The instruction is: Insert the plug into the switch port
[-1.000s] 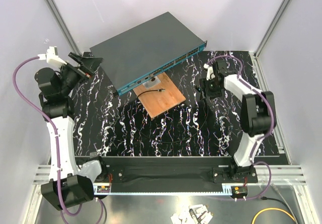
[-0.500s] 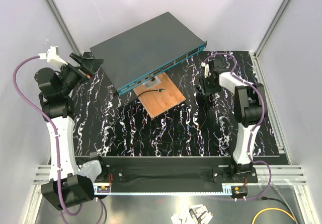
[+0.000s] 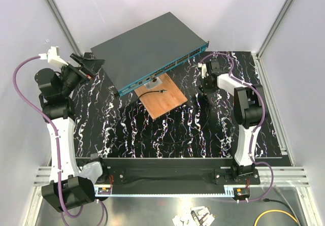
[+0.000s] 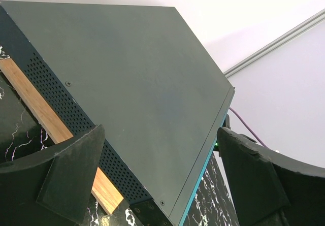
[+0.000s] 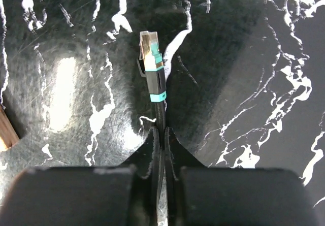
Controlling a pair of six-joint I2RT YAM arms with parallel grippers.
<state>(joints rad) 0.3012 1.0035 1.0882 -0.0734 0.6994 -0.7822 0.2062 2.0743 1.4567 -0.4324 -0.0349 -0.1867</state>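
Note:
The plug (image 5: 149,48), a clear connector with a black boot and a teal band, lies on the black marbled mat. Its thin black cable (image 5: 161,119) runs back between my right gripper's (image 5: 161,132) fingers, which are shut on it just behind the boot. From above, the right gripper (image 3: 204,90) points down at the mat, right of the switch's front corner. The switch (image 3: 147,51) is a flat dark-grey box, and its ports (image 3: 180,61) line its teal front strip. My left gripper (image 3: 89,63) hangs open by the switch's left end, nothing between its fingers (image 4: 71,180).
A wooden board (image 3: 162,100) lies in front of the switch, with another cable end (image 3: 161,91) resting on it. Black cable loops over the mat (image 3: 172,134) between the board and my right arm. White walls close in at the back and sides.
My right gripper has shifted slightly left and back toward the switch, and its jaws have closed on the cable behind the plug. The left arm has not moved.

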